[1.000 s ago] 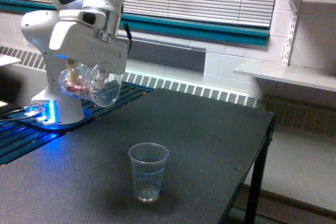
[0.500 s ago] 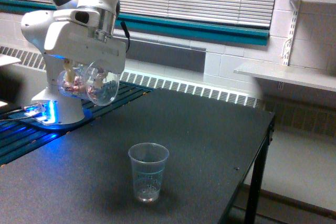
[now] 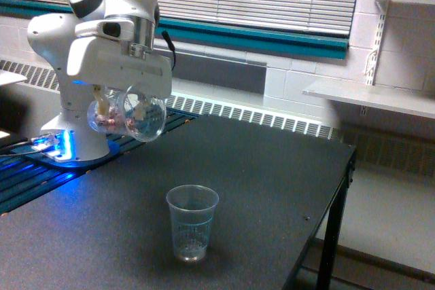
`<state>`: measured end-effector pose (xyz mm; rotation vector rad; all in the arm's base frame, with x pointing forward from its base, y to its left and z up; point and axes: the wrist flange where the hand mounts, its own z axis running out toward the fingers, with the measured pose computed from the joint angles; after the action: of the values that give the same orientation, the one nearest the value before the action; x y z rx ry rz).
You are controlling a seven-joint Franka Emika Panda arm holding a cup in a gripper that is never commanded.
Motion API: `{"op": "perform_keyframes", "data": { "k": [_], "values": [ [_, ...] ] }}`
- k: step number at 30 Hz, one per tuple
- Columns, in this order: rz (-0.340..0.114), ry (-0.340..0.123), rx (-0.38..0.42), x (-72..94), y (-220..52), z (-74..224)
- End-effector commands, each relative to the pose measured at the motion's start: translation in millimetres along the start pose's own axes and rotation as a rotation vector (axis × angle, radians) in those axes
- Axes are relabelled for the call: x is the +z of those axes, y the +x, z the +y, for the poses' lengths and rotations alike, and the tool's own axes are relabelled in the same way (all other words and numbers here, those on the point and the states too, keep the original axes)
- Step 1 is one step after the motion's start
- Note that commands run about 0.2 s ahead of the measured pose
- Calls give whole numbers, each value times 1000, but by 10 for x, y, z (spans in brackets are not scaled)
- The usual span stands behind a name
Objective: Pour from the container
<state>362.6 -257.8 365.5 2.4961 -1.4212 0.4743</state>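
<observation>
The container (image 3: 129, 116) is a clear wide cylindrical cup with pinkish-red and white pieces inside. It lies tipped on its side, mouth toward the exterior view's right, held under the white arm. My gripper (image 3: 121, 103) is shut on it, high above the table at the exterior view's left. A smaller tapered clear plastic cup (image 3: 192, 222) stands upright on the dark table (image 3: 272, 181), below and to the right of the container's mouth. A few small pieces lie at the plastic cup's bottom.
The arm's white base (image 3: 75, 134) stands at the table's back left, beside a blue-lit plate (image 3: 58, 147). The table's right edge (image 3: 343, 188) drops to the floor. A wall shelf (image 3: 367, 96) hangs at the right, behind the table.
The container has shifted a little to the exterior view's right and slightly down, after drifting left half a second ago. The plastic cup has not moved.
</observation>
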Motion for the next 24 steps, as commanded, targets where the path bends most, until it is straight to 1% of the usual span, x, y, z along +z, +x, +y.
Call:
{"op": "perform_keyframes", "data": {
  "k": [1,3,4,5,6,7,8,9,10,12,14,15,16,18,19,20,22,24],
  "values": [
    [8,21,12,-2,-42,-188],
    [6,24,17,14,-65,-237],
    [1,9,11,-1,-47,-254],
    [-24,-4,28,-25,-39,-255],
    [-48,0,35,-13,-70,-242],
    [-47,13,21,-1,-55,-225],
    [-13,26,-12,-28,35,-227],
    [52,23,-18,-100,139,-250],
    [56,29,13,-56,111,-247],
    [15,34,27,44,11,-239],
    [-18,18,31,35,-2,-250],
    [-27,14,32,23,-1,-253],
    [-19,20,30,1,14,-258],
    [42,52,7,-41,97,-270],
    [42,56,-1,-39,126,-279],
    [30,58,-1,-19,134,-290],
    [11,41,16,-21,133,-317],
    [7,37,23,-39,130,-340]
  ]
}}
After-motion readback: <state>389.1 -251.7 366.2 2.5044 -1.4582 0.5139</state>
